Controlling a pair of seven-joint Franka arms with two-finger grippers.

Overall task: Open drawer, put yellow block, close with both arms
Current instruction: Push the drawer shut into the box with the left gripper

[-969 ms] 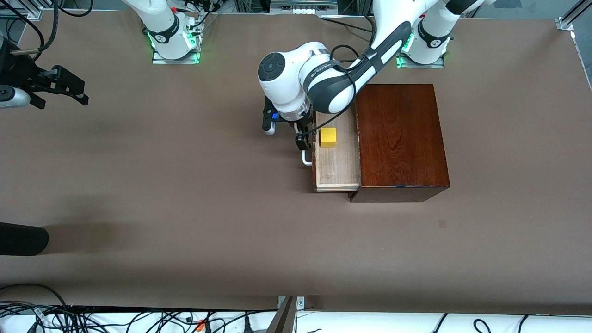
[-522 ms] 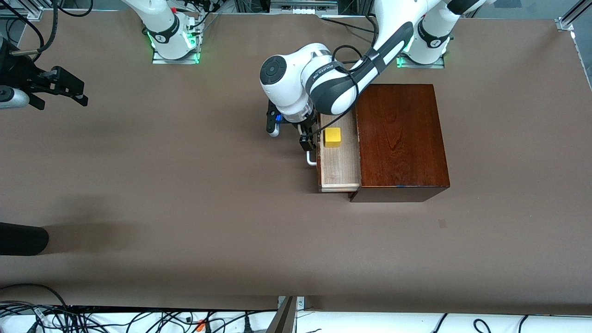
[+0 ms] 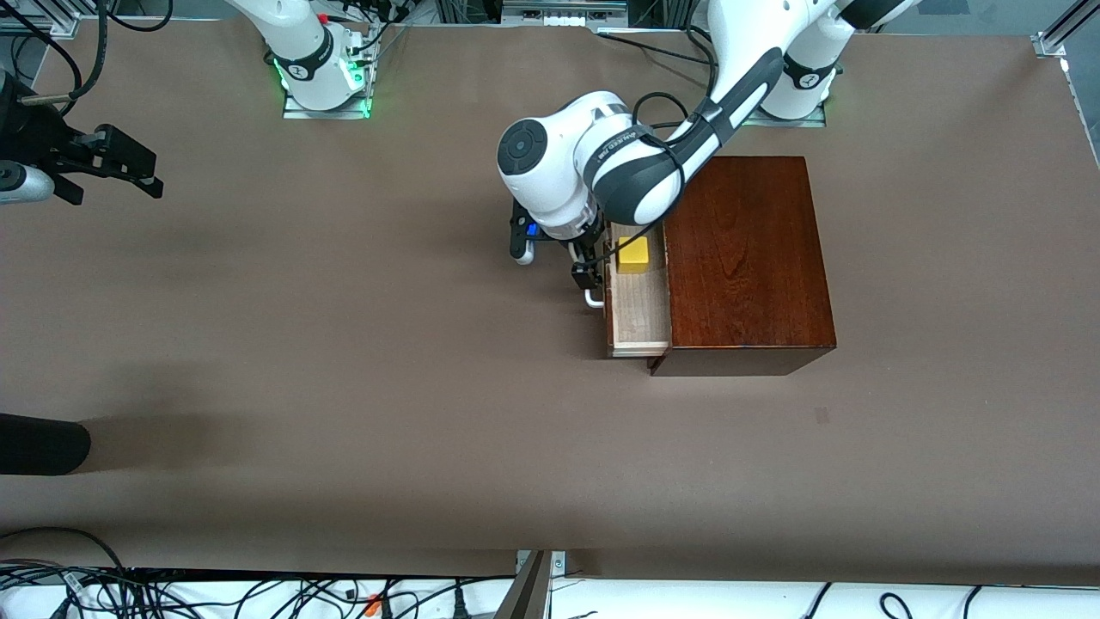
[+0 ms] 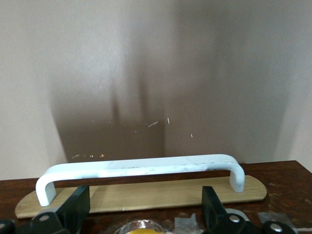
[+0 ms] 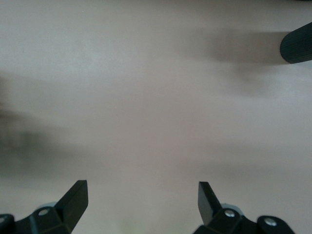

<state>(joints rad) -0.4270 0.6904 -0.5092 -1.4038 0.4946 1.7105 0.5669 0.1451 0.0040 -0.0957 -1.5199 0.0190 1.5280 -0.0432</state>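
The reddish-brown wooden box (image 3: 743, 258) stands toward the left arm's end of the table. Its drawer (image 3: 640, 314) is partly out, and the yellow block (image 3: 633, 254) lies in the pale tray close to the box. My left gripper (image 3: 588, 262) is open at the drawer's dark front, over the white bar handle (image 3: 594, 301). In the left wrist view the handle (image 4: 141, 165) runs across just past the spread fingertips (image 4: 80, 201) of the left gripper (image 4: 146, 202). My right gripper (image 3: 129, 168) is open and empty over bare table at the right arm's end, as the right wrist view (image 5: 141, 200) shows.
A black rounded object (image 3: 43, 443) lies at the right arm's end of the table, nearer the front camera; it also shows in the right wrist view (image 5: 297, 46). Cables (image 3: 258, 593) run along the table's front edge.
The drawer has slid farther into the box, carrying the yellow block with it. My left gripper moved with the drawer front toward the box. The right arm has not moved.
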